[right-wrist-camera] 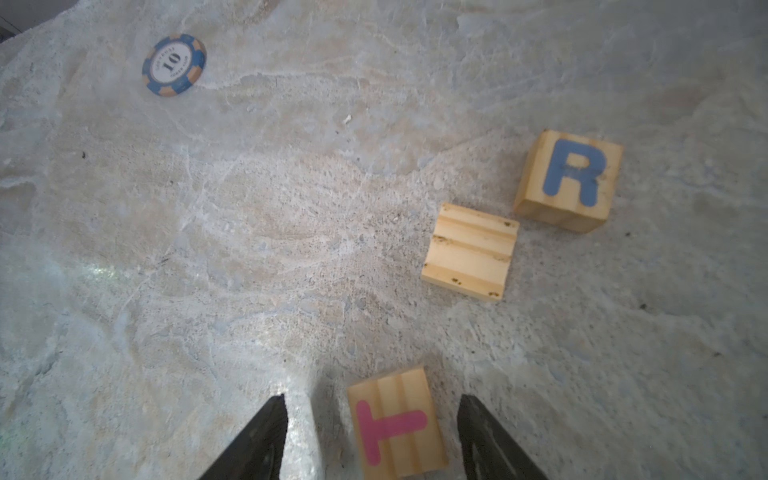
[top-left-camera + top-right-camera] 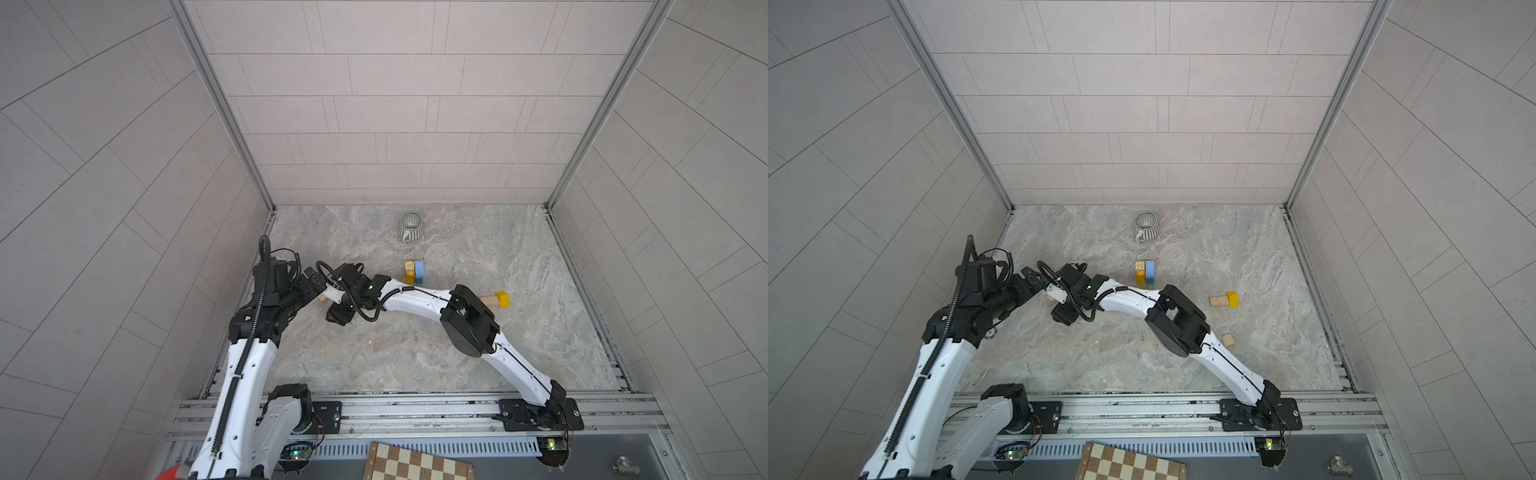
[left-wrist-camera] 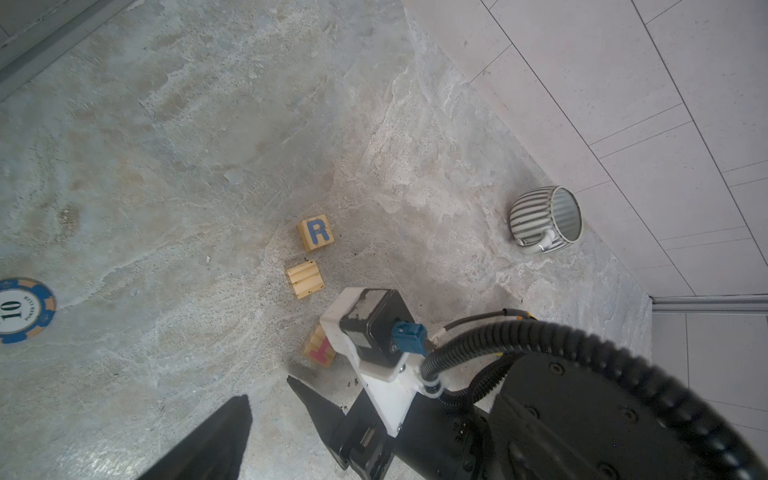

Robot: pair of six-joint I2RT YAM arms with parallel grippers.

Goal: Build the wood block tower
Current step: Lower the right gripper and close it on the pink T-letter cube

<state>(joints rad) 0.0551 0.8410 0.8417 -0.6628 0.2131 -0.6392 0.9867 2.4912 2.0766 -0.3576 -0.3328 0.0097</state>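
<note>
On the marble-patterned table (image 2: 415,357) the wood block tower (image 2: 415,272) is only a low cluster near the middle: yellow, light blue and teal blocks pressed together. The grey ribbed mug (image 2: 410,226) stands behind it, near the back wall. To the right lies a yellow cube (image 2: 503,299) touching a plain wooden brick (image 2: 1217,301), and nearer the front there is a small plain cylinder (image 2: 1228,340). On the left side I see three loose pieces in a row: the R block (image 1: 569,178), a grooved plain block (image 1: 469,251) and the T block (image 1: 395,424). A blue poker chip (image 1: 173,65) lies well apart from them. A chessboard (image 2: 415,463) lies in front of the table, past the rail. The right arm reaches across the middle, and its forearm passes just in front of the tower. The right gripper (image 1: 372,399) points down with its fingers spread on both sides of the T block, a gap at each side, gripping nothing. The left gripper (image 2: 316,284) hovers close above the right wrist, spread wide and empty. In the left wrist view that wrist hides part of the T block.
</note>
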